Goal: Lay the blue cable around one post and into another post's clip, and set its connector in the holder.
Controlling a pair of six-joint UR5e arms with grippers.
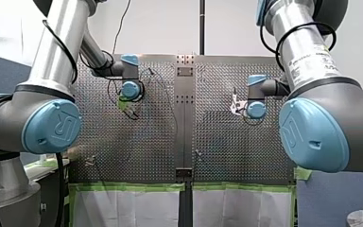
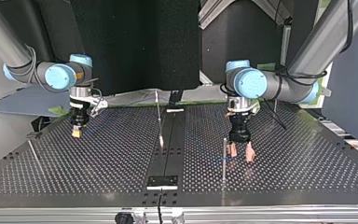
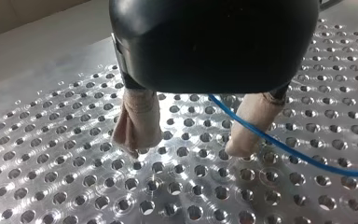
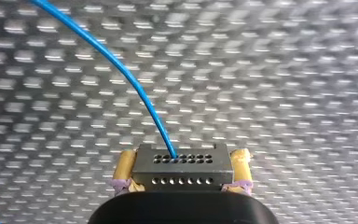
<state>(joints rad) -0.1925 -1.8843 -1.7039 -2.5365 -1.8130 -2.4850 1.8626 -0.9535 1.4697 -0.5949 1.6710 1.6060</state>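
In the right wrist view my right gripper (image 4: 182,157) is shut on a grey connector block (image 4: 182,173) with rows of small holes, held between its yellow pads (image 4: 127,164). The blue cable (image 4: 121,65) leaves the block's top face and arcs away over the perforated table. In the left wrist view my left gripper (image 3: 189,140) stands open just above the plate, and the blue cable (image 3: 298,151) passes in front of one beige fingertip (image 3: 249,126), not clamped. In the top view my left gripper (image 2: 241,152) hangs beside a thin upright post (image 2: 223,158), and my right gripper (image 2: 77,132) is at the view's left.
A second thin post (image 2: 159,116) stands near the table's middle seam, and a slanted one (image 2: 32,151) near the top view's left edge. A small black plate (image 2: 162,182) lies on the seam near the table edge. Green tape (image 1: 127,187) lines the table edge in the front view.
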